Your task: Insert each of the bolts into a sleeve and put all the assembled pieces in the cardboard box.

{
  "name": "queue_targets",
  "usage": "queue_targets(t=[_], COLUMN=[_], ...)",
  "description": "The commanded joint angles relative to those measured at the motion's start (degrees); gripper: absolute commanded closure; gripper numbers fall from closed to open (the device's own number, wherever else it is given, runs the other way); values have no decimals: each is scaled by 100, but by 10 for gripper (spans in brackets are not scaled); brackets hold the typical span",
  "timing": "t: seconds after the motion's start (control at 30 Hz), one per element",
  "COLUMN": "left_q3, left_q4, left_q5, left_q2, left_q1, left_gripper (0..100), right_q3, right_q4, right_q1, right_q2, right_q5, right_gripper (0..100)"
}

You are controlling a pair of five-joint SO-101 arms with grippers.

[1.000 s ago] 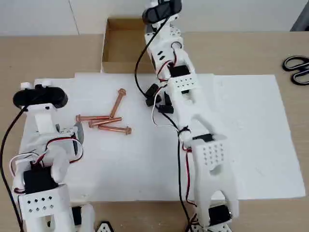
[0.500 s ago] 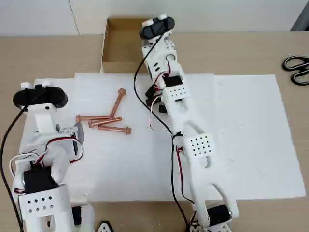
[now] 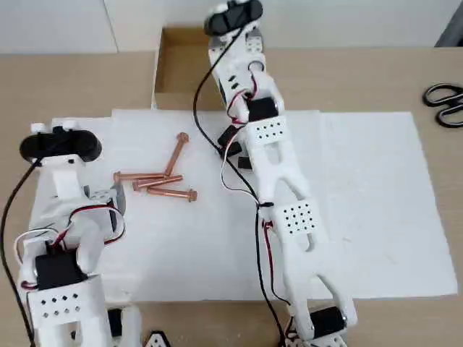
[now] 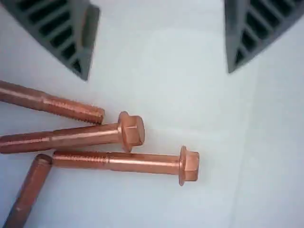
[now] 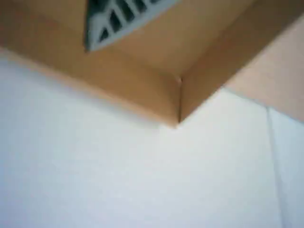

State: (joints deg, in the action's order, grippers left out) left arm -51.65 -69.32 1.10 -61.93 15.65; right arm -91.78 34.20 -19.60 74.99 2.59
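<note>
Several copper bolts [image 3: 155,181] lie loose in a cluster on the white foam sheet [image 3: 376,188], left of centre. In the left wrist view the bolts [image 4: 123,161] lie on the foam just beyond my left gripper [image 4: 156,47], which is open with nothing between its dark fingers [image 4: 61,33]. My left gripper [image 3: 112,199] sits low beside the cluster's left end. The cardboard box [image 3: 177,69] stands at the back edge of the foam. My right arm stretches to it, with my right gripper [image 3: 221,50] over the box's right side. A box corner [image 5: 178,102] shows in the right wrist view.
A few small black pieces [image 3: 231,141] lie on the foam by the right arm, partly hidden by it. Scissors [image 3: 445,101] rest on the wooden table at the far right. The right half of the foam is bare.
The right arm has swung left and stretched farther back, bringing its wrist over the box's right side. The left arm and the bolts have stayed put.
</note>
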Motion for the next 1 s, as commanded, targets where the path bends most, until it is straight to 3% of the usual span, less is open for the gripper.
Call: queue_targets(t=[0.0, 0.33, 0.53, 0.73, 0.97], left_q3=[92, 66, 57, 48, 57], left_q4=[-9, -26, -26, -26, -141], left_q5=[-35, -35, -35, -35, -35], left_q2=[-26, -26, -26, -26, -26], left_q1=[0, 0, 0, 0, 9], left_gripper=[822, 822, 822, 822, 822], right_q3=[-492, -448, -431, -97, 2418], right_q4=[1015, 3952, 6255, 6334, 6325], right_q1=[22, -31, -145, -13, 101], right_q2=[-585, -3327, -4637, -5174, -6273], right_q5=[70, 70, 79, 79, 53], right_gripper=[742, 742, 742, 742, 742])
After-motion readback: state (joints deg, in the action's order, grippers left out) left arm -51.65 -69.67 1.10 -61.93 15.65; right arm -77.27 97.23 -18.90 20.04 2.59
